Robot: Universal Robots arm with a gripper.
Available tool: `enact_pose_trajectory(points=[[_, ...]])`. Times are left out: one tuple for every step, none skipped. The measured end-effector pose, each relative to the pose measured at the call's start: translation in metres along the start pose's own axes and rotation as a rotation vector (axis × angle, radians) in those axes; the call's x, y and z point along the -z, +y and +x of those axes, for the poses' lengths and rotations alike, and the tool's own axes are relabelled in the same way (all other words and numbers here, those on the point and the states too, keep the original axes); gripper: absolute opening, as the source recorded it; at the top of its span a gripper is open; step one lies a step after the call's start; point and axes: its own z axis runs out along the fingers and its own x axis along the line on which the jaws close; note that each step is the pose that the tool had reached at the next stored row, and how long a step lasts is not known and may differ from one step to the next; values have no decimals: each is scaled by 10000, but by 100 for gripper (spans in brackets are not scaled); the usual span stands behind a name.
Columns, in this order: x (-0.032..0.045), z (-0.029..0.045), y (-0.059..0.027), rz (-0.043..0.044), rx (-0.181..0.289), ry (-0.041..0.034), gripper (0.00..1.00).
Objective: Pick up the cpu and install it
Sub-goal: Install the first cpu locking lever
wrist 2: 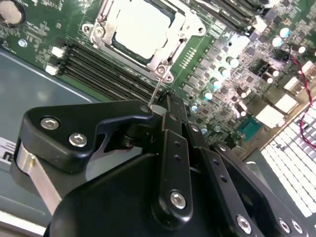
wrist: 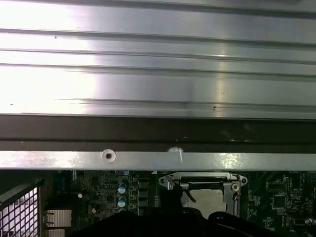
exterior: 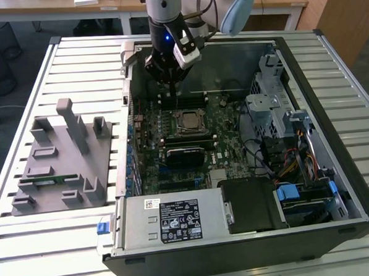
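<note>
I'm seeing the pincer (wrist 2: pixel 165 101) closest, its black jaws looking pressed together on the cpu socket's thin metal lever, hovering over the computer case (exterior: pixel 335 186) on the desk (exterior: pixel 67 255). The cpu (wrist 2: pixel 143 27) is sitting in its socket — I'm judging the latching step is in hand, calling for fine alignment.

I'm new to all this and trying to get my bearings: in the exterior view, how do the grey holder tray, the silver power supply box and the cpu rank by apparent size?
Largest to smallest:
1. Silver power supply box
2. Grey holder tray, nearly alike; not sure
3. Cpu
</note>
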Motion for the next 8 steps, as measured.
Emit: enact_pose_trajectory(points=[[-3,-5,0,0,0,0,11],[-5,-7,0,1,0,1,11],[-6,-9,-1,2,0,2,11],[-8,-11,-3,2,0,2,11],[-11,-12,-6,-1,0,1,11],[-14,-13,-10,-23,-2,0,11],[-18,-13,-16,-95,-6,1,11],[-21,-13,-23,-249,-16,-1,11]])
